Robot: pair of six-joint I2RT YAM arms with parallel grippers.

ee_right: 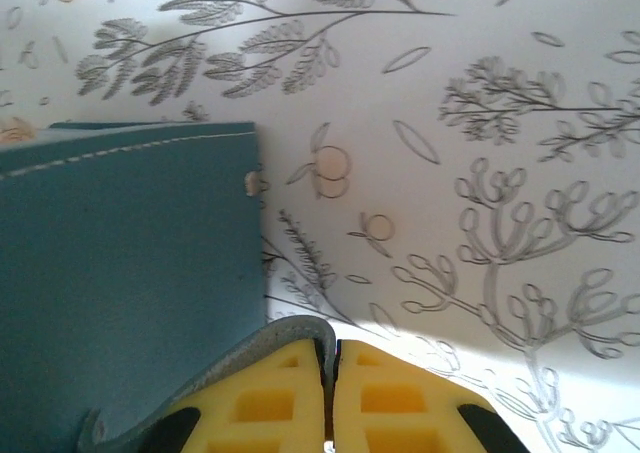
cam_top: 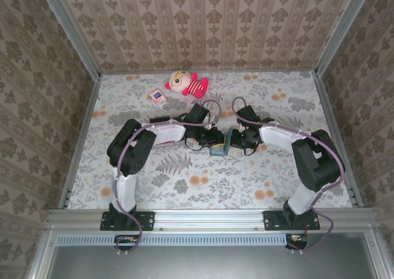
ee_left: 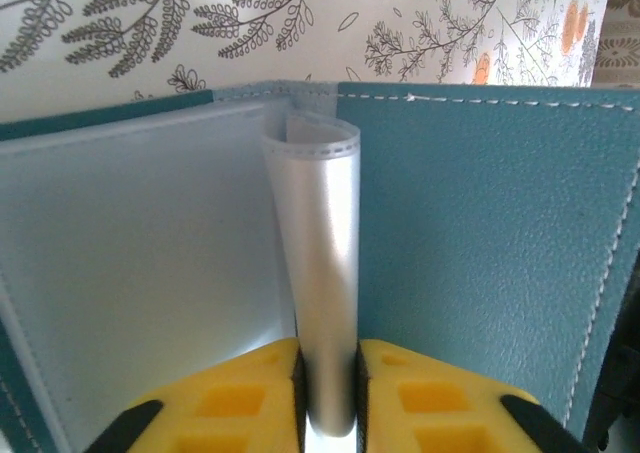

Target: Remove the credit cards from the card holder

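Patterned wallpaper walls (cam_top: pixel 203 20), floral tabletop (cam_top: pixel 295 168), aluminium frame (cam_top: pixel 209 216)

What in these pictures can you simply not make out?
Whether any cards are inside: in the left wrist view, the frosted sleeve of the card holder, pinched in the left gripper, blurs the contents.
The card holder's inside: in the right wrist view, only its outer cover faces the camera, cut off by the left edge. The right gripper covers a corner.
The print on the packet: too small in the top view.
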